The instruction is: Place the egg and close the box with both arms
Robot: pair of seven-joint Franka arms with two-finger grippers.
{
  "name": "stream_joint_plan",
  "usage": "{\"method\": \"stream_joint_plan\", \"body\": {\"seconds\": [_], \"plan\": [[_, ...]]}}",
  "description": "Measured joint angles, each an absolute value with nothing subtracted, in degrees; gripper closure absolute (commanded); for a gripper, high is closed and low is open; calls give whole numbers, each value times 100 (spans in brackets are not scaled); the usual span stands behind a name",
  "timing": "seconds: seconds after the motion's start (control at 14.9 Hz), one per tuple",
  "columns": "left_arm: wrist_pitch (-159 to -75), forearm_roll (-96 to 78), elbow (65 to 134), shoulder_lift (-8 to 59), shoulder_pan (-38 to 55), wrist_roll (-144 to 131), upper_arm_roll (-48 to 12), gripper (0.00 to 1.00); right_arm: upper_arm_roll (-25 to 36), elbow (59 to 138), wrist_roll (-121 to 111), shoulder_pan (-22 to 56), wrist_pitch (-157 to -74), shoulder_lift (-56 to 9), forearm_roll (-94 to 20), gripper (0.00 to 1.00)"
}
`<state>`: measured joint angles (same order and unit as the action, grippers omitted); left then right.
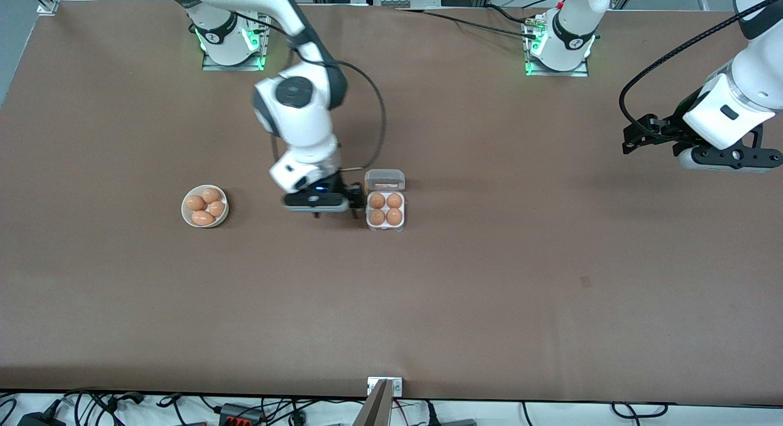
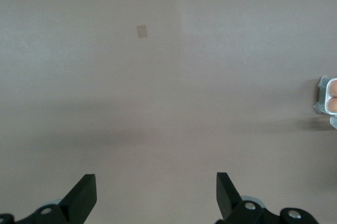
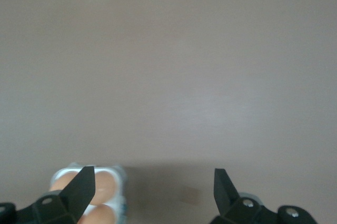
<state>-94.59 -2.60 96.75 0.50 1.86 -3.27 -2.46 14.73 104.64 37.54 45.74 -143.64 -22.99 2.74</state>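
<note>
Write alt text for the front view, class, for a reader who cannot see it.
A small clear-plastic egg carton sits mid-table with its lid open and four orange-brown eggs in its cells. The right arm's open black hand is beside it. A round white bowl holding four more eggs sits toward the right arm's end, and the left hand waits open above its own end.
</note>
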Motion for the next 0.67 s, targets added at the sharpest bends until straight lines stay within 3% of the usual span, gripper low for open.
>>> {"method": "stream_joint_plan", "body": {"seconds": [0.2,0.67], "plan": [[-9459,-260,9675,50,189,-327,-247,0,1390,10488,2923,3819,-13165,-1634,274,0],[-9458,-260,9675,51,194,-327,-251,0,599,10502,830,1141,-10948,-254,274,0]]}}
